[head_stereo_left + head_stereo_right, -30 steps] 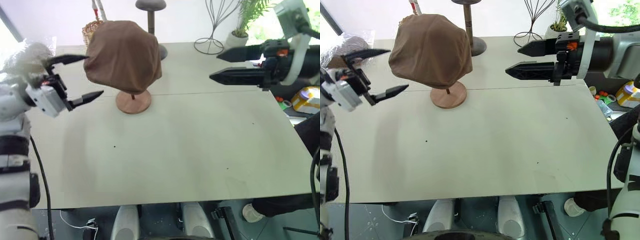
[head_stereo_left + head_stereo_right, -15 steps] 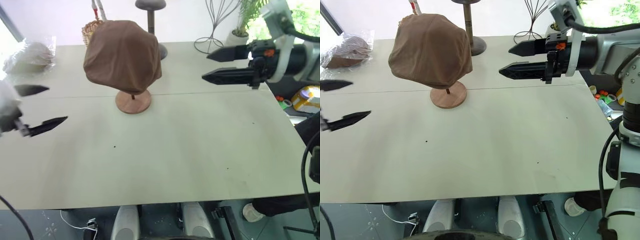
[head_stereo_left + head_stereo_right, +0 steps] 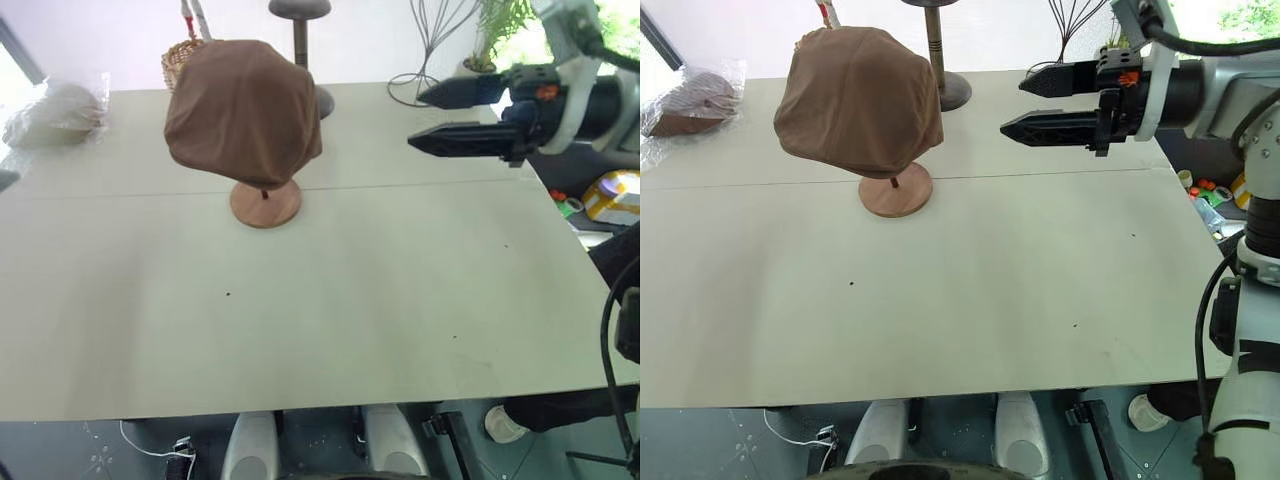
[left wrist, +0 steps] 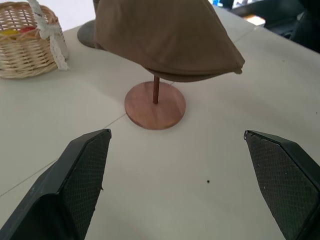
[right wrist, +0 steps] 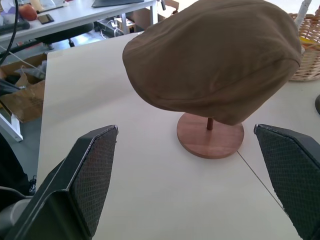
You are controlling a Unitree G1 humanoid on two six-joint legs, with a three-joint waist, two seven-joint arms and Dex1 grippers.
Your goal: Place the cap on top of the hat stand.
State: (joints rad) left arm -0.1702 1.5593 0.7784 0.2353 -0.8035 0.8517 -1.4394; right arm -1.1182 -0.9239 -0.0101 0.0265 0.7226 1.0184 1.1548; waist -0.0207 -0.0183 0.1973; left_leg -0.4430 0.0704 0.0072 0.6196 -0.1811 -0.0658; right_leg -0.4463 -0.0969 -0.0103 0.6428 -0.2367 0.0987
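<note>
Table (image 3: 350, 300): cap (image 3: 243, 110) sits on hat stand (image 3: 265, 203).

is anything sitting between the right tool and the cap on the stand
Nothing visible does. The right tool, open, hangs over bare table beside the cap, which already sits on the hat stand.

Table (image 3: 330, 320) in front of the hat stand (image 3: 265, 203) lies bare, open to a pass. Behind the stand: wicker basket (image 4: 25, 37) and dark grey stand (image 3: 300, 30), close together. Plastic bag (image 3: 55, 110) at far left corner; wire frame (image 3: 430, 60) and plant (image 3: 490, 30) at far right.
</note>
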